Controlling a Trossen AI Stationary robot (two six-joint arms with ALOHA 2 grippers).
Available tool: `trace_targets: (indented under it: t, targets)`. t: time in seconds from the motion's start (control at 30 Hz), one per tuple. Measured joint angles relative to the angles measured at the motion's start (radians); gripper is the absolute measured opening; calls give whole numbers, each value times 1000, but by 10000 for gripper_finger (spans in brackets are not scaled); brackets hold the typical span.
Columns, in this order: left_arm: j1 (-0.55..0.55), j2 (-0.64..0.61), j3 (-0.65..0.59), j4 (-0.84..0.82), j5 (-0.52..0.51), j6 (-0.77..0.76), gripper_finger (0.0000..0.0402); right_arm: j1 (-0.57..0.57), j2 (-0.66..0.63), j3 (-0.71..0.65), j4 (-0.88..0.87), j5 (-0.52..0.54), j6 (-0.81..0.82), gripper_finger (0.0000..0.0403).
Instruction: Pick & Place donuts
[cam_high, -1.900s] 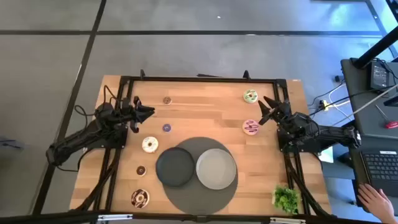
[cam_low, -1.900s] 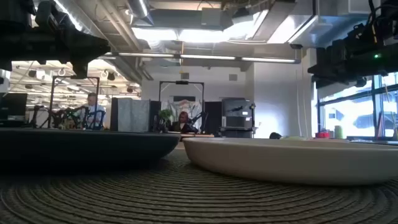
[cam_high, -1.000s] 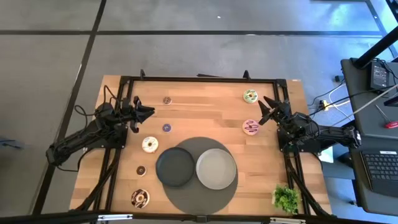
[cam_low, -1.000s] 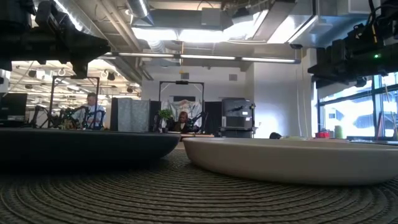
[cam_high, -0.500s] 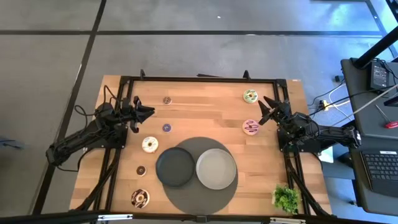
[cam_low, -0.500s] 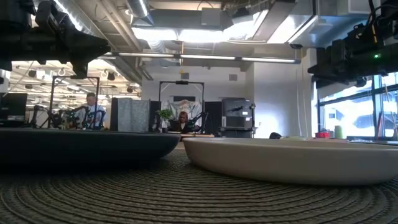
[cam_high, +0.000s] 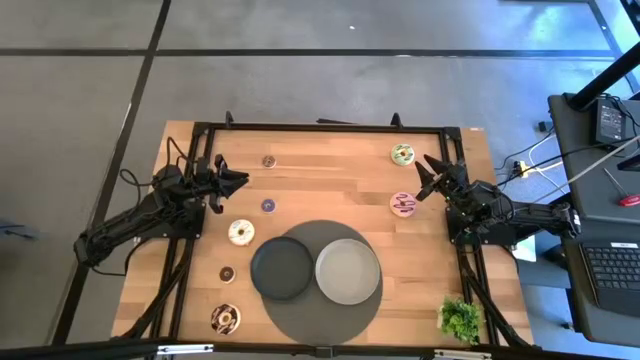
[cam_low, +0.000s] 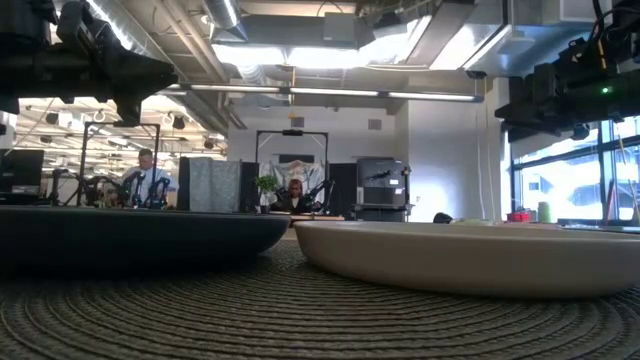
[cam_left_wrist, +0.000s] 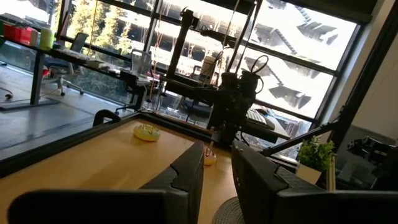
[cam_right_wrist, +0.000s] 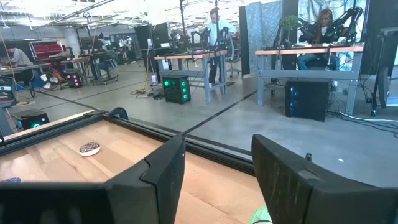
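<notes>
Seven small donuts lie flat on the wooden table: a brown mini (cam_high: 268, 161), a purple mini (cam_high: 268, 206), a white one (cam_high: 241, 233), a chocolate mini (cam_high: 227, 274), a chocolate one (cam_high: 225, 319), a green one (cam_high: 403, 154) and a pink one (cam_high: 403, 204). My left gripper (cam_high: 236, 178) hovers open near the table's left side, between the brown and purple minis. My right gripper (cam_high: 428, 176) hovers open near the right side, between the green and pink donuts. Each wrist view shows its open fingers, left gripper (cam_left_wrist: 216, 163) and right gripper (cam_right_wrist: 217, 163), with nothing between them.
A dark plate (cam_high: 282, 268) and a grey plate (cam_high: 348, 272) sit side by side on a round woven mat (cam_high: 320, 318) at the table's near middle. A small green plant (cam_high: 459, 318) stands at the near right corner. People work at desks in the room beyond.
</notes>
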Motion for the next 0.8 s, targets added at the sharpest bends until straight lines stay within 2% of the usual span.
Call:
trace_targets:
  t: [0.4,0.63,0.8]
  targets:
    - [0,0,0,0,0,0,78,0,0,0,0,-1,5,186]
    - [0,0,0,0,0,0,80,0,0,0,0,-80,58,186]
    - [0,0,0,0,0,0,78,0,0,0,0,-88,56,186]
